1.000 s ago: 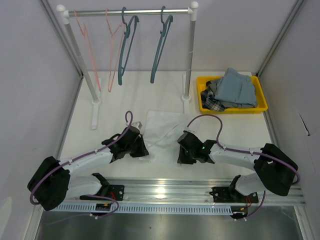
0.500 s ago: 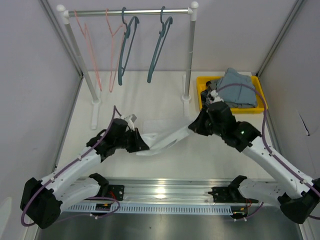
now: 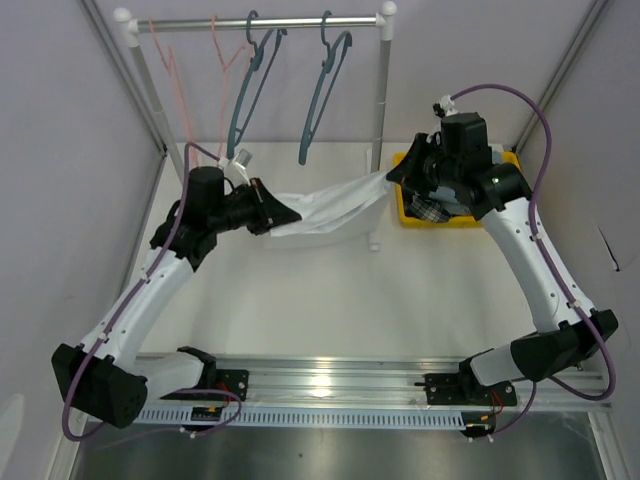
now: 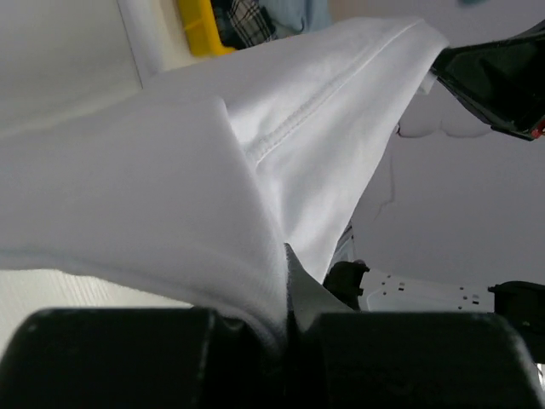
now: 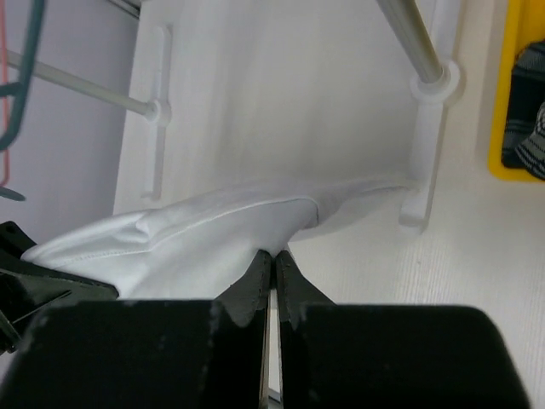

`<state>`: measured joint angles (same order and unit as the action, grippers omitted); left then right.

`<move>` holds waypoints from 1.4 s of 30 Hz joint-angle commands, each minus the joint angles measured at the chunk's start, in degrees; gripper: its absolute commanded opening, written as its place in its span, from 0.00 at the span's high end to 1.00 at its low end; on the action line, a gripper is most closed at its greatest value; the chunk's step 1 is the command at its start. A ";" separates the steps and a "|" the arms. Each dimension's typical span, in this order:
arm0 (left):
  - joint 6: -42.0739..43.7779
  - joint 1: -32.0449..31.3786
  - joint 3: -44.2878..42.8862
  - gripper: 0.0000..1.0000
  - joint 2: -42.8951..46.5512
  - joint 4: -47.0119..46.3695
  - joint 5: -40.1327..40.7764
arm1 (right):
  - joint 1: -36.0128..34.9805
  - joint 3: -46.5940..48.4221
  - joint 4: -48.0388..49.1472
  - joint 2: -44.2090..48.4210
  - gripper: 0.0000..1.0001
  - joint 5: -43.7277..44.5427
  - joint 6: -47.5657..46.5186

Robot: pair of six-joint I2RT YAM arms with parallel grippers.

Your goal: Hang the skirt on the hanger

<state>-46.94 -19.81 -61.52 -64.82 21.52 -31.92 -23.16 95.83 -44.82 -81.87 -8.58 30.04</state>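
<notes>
- My left gripper is clamped on a fold of the white skirt. My left wrist camera shows the cloth pinched between the jaws. From overhead that grip is hidden under the wrist.
- My right gripper is clenched on the opposite end. Its own camera shows the jaws all but meeting, with a thin edge of fabric caught between them.
- The left wrist view shows the stitched seam, which runs along the skirt toward the dark body of my right gripper.
- Only the overhead view shows both arms raised, with the skirt slung between them, clear of the table and sagging in the middle.
- The skirt's long axis runs left to right across the table. Its right end sits a little farther back, near the rack's right post.
- The table is white. The right wrist view picks up a fine ribbed texture on it.
- Beyond the skirt, the rail carries two teal hangers and two pink wire hangers. The skirt hangs below them.
- A yellow bin of folded clothes sits right of the post, partly behind my right arm.
- Pale walls close in the left, back and right sides.
</notes>
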 commanded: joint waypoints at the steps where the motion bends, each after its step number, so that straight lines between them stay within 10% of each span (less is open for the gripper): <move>1: 0.53 2.50 -5.00 1.00 -1.80 0.63 -2.09 | 1.01 6.29 -0.71 -1.54 1.00 -2.93 -2.97; 23: -11.06 0.30 7.81 0.96 32.65 15.75 -3.24 | -16.13 -14.62 -5.10 24.84 1.00 8.40 6.79; 42: -20.74 7.15 22.15 0.98 -20.25 -37.69 -12.89 | 1.97 -14.27 11.42 -16.22 1.00 -9.61 -2.71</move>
<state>-65.91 -13.52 -38.02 -84.09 -3.16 -38.13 -21.76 78.46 -36.69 -97.86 -15.00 29.26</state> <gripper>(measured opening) 0.103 0.042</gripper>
